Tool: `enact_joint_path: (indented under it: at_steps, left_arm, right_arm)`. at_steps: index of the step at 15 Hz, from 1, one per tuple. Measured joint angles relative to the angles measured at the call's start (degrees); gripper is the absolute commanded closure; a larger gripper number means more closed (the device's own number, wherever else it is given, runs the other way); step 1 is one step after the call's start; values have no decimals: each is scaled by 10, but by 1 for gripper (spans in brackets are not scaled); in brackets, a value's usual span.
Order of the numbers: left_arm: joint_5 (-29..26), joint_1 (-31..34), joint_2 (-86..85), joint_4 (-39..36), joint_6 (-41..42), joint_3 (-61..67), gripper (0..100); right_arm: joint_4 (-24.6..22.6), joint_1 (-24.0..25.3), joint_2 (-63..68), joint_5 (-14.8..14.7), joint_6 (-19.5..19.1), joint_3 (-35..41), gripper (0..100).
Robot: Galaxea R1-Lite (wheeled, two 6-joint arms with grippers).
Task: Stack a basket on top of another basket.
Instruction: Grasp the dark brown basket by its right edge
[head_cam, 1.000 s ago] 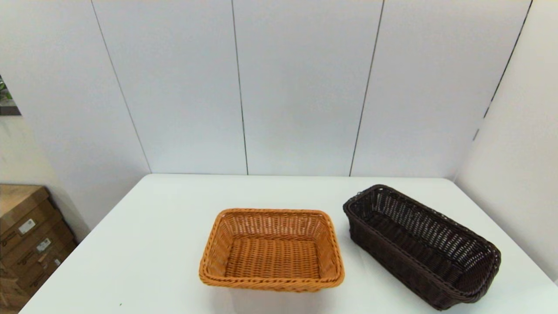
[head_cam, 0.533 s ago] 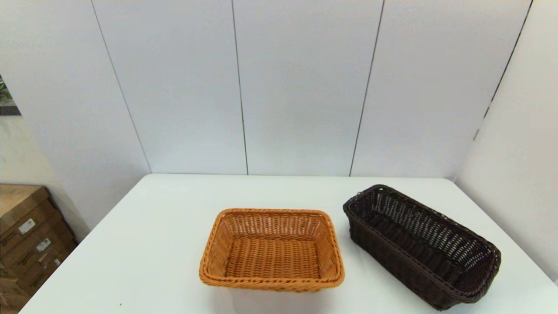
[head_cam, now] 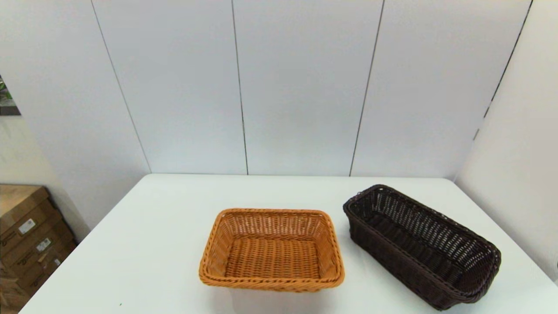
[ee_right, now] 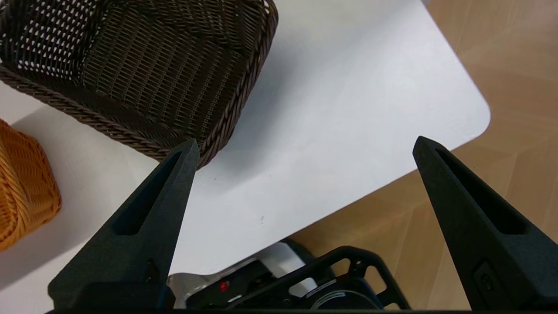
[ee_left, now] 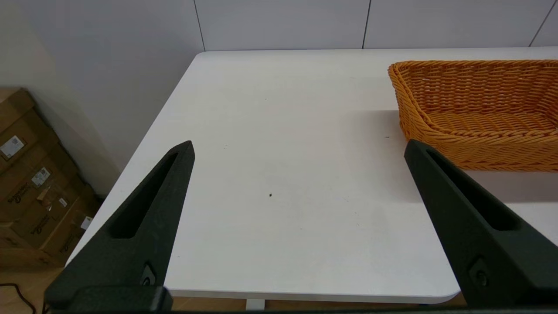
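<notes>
The dark brown basket [head_cam: 420, 246] lies at an angle on the right side of the white table [head_cam: 148, 244]. The orange-tan basket [head_cam: 271, 250] sits at the middle front, apart from it. Both are empty. Neither arm shows in the head view. In the left wrist view my left gripper [ee_left: 300, 144] is open over bare table beside the orange-tan basket [ee_left: 479, 113]. In the right wrist view my right gripper [ee_right: 306, 140] is open above the table's near right corner, close to the near end of the dark basket [ee_right: 144, 65], with a corner of the orange-tan basket [ee_right: 22, 187] showing.
Cardboard boxes [head_cam: 26, 244] stand on the floor left of the table. White wall panels close off the back and right side. The table's rounded corner [ee_right: 475, 117] borders wooden floor, and the robot's base [ee_right: 305, 283] sits below the front edge.
</notes>
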Motion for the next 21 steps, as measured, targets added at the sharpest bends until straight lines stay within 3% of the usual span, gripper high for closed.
enact_joint_path:
  at_steps: [5, 10, 16, 21]
  left_arm:
    - [0, 0, 0, 0, 0, 0, 0]
    - [0, 0, 0, 0, 0, 0, 0]
    - [0, 0, 0, 0, 0, 0, 0]
    - [0, 0, 0, 0, 0, 0, 0]
  right_arm:
    - [0, 22, 58, -12, 120, 0, 0]
    - [14, 111, 104, -46, 240, -9, 0]
    - [59, 223, 173, -46, 417, -45, 0]
    - [48, 252, 237, -43, 436, -63, 0]
